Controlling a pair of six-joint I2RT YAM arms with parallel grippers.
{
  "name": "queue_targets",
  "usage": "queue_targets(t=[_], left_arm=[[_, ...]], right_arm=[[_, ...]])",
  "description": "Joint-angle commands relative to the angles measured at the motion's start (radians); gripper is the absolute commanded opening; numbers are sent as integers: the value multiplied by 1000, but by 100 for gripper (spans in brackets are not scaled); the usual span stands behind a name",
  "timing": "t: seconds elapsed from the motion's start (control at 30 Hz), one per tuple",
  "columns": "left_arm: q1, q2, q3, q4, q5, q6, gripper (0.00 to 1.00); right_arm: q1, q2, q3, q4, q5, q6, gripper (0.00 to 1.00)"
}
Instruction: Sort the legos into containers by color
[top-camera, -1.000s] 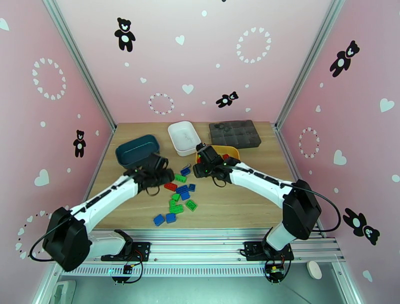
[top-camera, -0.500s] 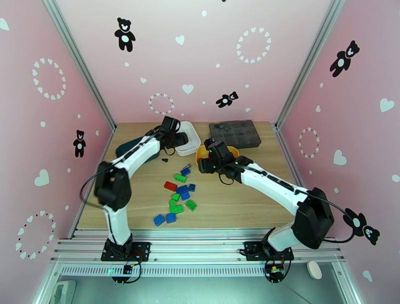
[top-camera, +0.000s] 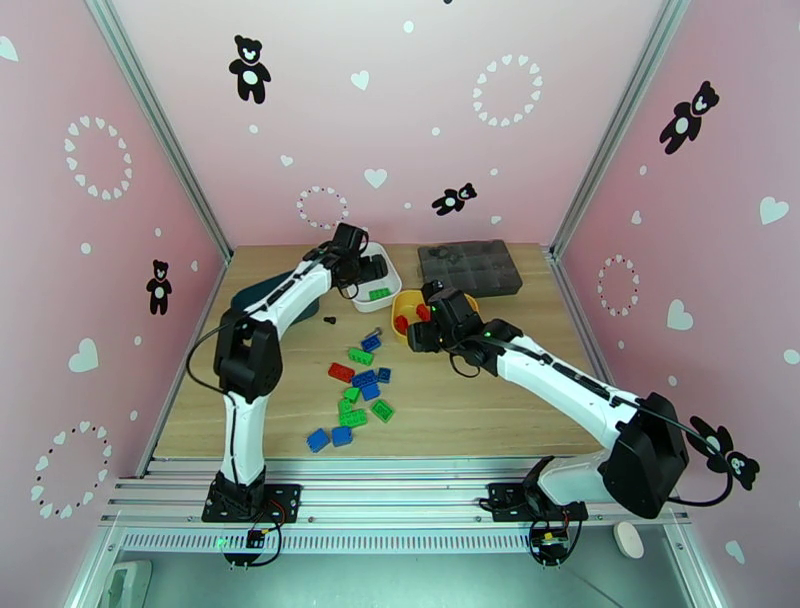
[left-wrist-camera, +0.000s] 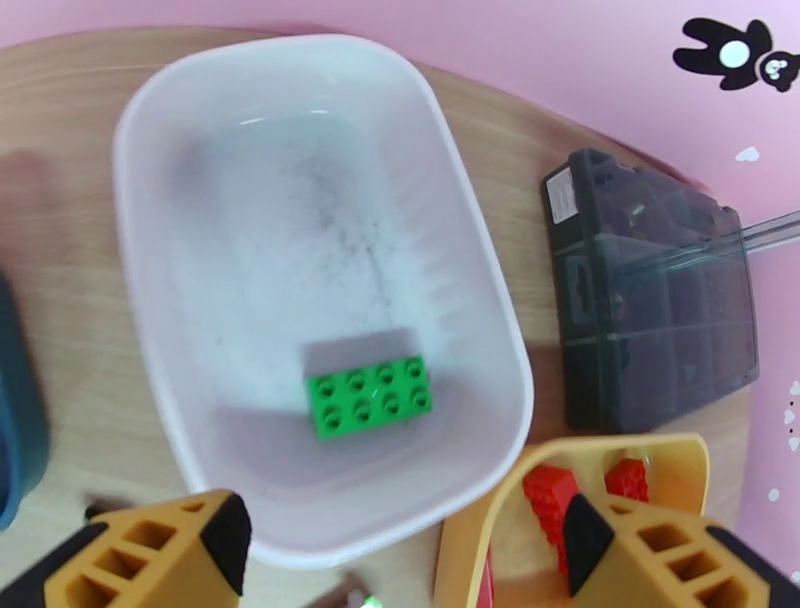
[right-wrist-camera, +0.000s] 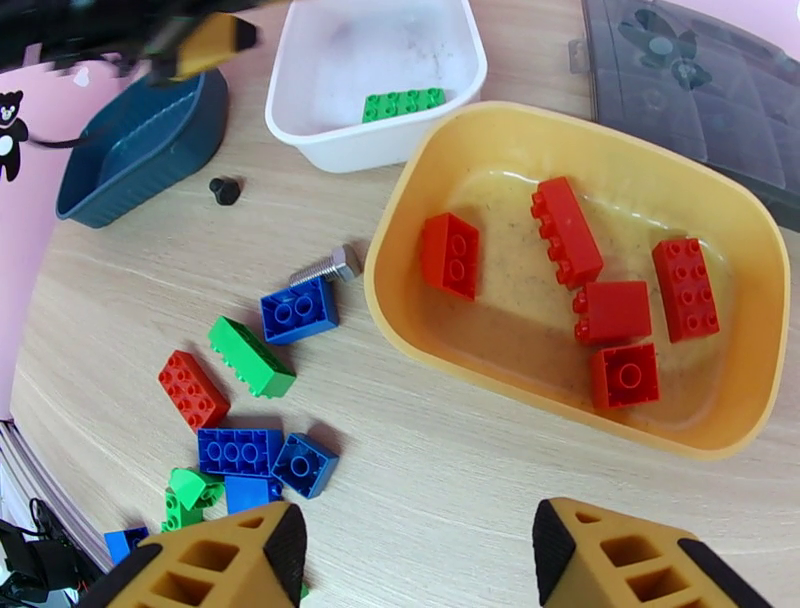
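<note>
Green lego (left-wrist-camera: 370, 396) newly in white tray (left-wrist-camera: 497, 340), reds (right-wrist-camera: 567, 232) in yellow tray (right-wrist-camera: 520, 320); left end effector (left-wrist-camera: 400, 535), right end effector (right-wrist-camera: 417, 545) released.

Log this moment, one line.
left gripper open over white tray | green lego inside | right gripper open | yellow tray: five red legos

A robot test cell, as found in a lab, is indicated. A wooden tabletop (top-camera: 450, 420) is enclosed by pink panels (top-camera: 400, 100) printed with black bears and white hearts, framed in aluminium profile posts (top-camera: 160, 125). Two robot arms (top-camera: 560, 385) are bolted to a slotted aluminium rail (top-camera: 400, 495).
</note>
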Motion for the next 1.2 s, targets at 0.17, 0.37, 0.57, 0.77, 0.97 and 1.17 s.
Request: queue_targets(t=[0.17,0.37,0.57,0.77,0.97,1.17], left_arm=[[-49,-305,-338,6,-133,14,85],[-100,-481,-623,36,-149,-5,83],[-173,-600,-841,111,-116,-11,86],[-192,-553,-872,165,-101,69,92],[-195,-429,-827,188,-89,138,92],[-195,-354,-784,215,-82,166,92]], right_arm=[[7,14,-23,30,-36,-8,68],[36,56,-25,46,-38,0,69],[82,101,-29,61,-33,19,68],[107,111,-52,81,-35,45,69],[108,57,-116,81,-10,61,71],[108,-12,-179,71,12,75,74]])
